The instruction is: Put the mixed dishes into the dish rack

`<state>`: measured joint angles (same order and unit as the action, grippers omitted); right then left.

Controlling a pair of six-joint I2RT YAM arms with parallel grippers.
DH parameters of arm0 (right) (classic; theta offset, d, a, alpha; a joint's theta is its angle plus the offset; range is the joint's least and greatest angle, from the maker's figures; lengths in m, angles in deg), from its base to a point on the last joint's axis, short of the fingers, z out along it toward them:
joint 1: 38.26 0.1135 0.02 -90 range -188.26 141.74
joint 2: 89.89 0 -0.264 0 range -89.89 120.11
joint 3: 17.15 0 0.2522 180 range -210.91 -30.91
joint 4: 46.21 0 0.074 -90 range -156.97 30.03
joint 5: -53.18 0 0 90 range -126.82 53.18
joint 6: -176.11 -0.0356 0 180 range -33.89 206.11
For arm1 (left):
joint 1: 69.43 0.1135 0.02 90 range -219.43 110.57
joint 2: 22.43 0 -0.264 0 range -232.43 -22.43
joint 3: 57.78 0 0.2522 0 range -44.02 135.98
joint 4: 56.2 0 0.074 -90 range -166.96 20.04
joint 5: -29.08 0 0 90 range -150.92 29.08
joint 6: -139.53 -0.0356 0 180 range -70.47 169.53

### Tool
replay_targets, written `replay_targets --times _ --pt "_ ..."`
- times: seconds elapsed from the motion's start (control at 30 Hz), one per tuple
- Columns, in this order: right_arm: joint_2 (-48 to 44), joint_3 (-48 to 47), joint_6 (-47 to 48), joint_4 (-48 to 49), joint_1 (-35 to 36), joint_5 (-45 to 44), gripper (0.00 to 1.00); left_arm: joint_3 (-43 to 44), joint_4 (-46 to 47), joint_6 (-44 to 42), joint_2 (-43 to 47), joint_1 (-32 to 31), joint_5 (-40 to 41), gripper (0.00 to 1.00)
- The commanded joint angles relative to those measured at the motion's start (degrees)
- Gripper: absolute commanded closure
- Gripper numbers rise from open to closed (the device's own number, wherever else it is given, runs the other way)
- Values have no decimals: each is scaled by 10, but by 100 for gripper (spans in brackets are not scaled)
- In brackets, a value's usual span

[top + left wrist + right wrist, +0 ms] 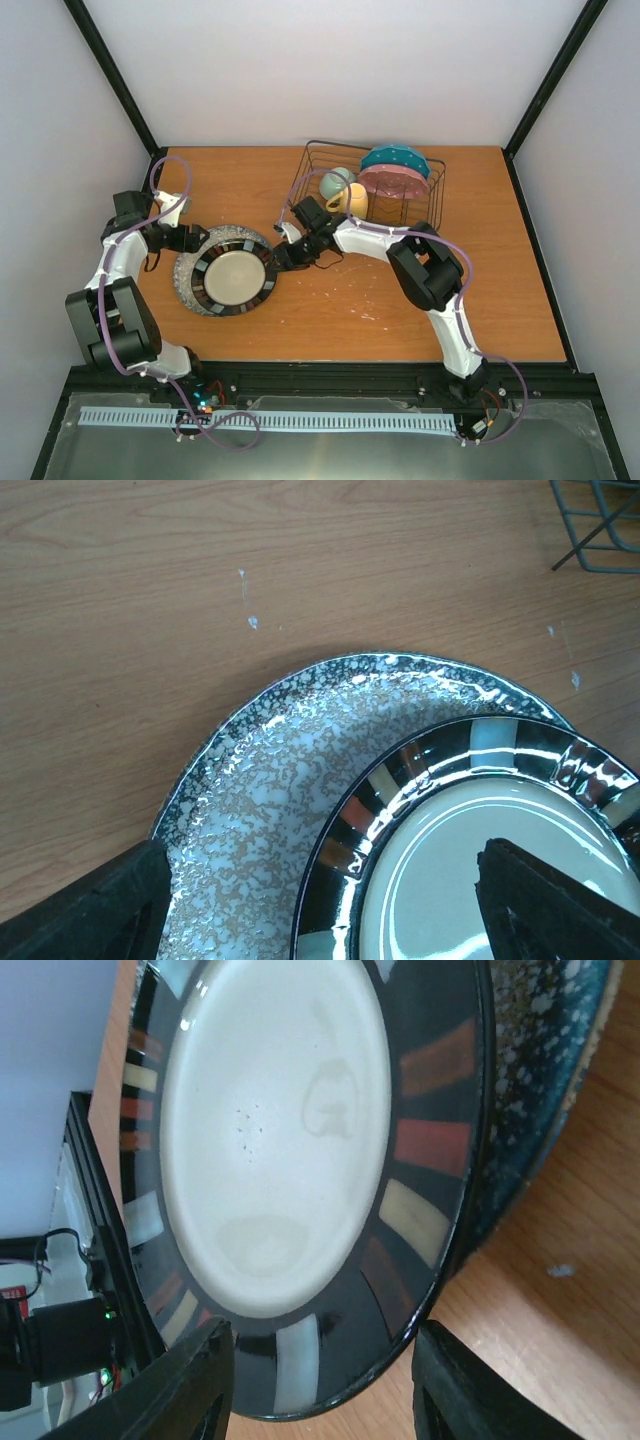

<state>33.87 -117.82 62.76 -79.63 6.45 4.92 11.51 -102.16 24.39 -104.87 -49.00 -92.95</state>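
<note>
– Plates first. We log the dark-rimmed cream plate [237, 277] lying flat, nested on the grey speckled plate [185, 285]. The stack sits on the table [400, 300], left of the dish rack [438, 195], near it but apart.

– Agreed. Why both arms at one stack?

– A flat plate offers no lip from above, so we read this as an approach from the edge. The right gripper [322, 1340] sits at the rack-side rim of the cream plate. Its jaws are well apart with the rim showing between them, and nothing is clamped. The left gripper [320, 880] hangs over the opposite side, spread wide and empty, one finger by the speckled rim and the other above the cream centre.

– Its purpose?

– Our guess is that it braces the stack, so the lower plate does not slide when the top one is taken.

– And the rack?

– The teal white-dotted plate [395, 157] and pink white-dotted plate [395, 180] stand on edge at the far right, held up by the dividers. The pale green bowl [336, 182] and yellow mug [352, 200] sit in the left part. We judge the task past halfway, with these two plates remaining.
</note>
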Motion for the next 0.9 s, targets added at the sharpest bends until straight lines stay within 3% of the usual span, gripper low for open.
replay_targets --times 0.0,0.3,0.53,0.7,0.87 --pt "37 -58 -2 -47 16 4 51 7 16 13 -6 -4 10 16" --pt "68 -110 19 -96 22 -8 56 -5 29 18 -3 -5 10 16" --pt "82 -119 19 -97 23 -1 75 -18 43 30 -10 -5 7 16" --pt "83 -124 23 -97 23 -2 97 -22 56 49 -3 -5 -9 15" --pt "61 -108 20 -74 22 1 97 -16 93 118 14 -5 -64 1"
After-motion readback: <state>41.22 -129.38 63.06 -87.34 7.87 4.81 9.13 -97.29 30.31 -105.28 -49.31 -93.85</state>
